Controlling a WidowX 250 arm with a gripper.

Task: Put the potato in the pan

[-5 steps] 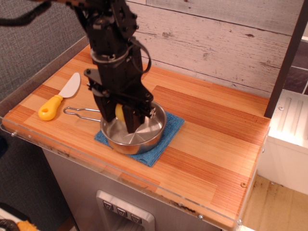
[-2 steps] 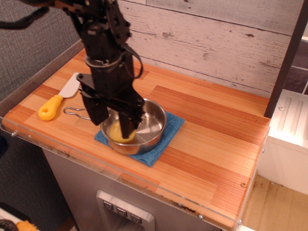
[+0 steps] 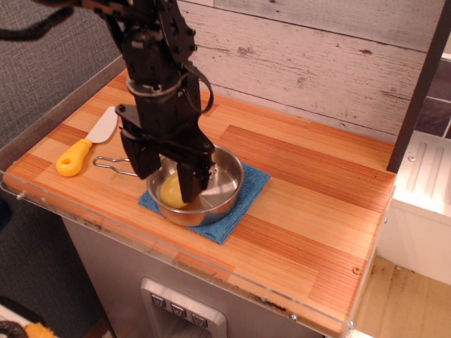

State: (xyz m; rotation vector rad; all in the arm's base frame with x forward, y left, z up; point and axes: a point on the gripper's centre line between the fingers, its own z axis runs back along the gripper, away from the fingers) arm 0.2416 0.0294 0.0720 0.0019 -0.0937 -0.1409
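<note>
The pale-yellow potato [image 3: 173, 190] lies inside the shiny steel pan [image 3: 224, 184], at its front left. The pan stands on a blue cloth [image 3: 250, 190], with its wire handle [image 3: 113, 165] pointing left. My black gripper [image 3: 169, 169] hangs just above the pan, open, one finger on each side of the potato. The fingers do not clasp the potato; it rests on the pan floor.
A knife with a yellow handle and white blade [image 3: 86, 143] lies on the wooden counter [image 3: 310, 197] to the left of the pan. A whitewashed plank wall stands behind. A clear plastic rim runs along the counter's front edge.
The gripper lowered the potato into the pan, opened and let it go. It has since risen slightly; the potato stays in the pan.
</note>
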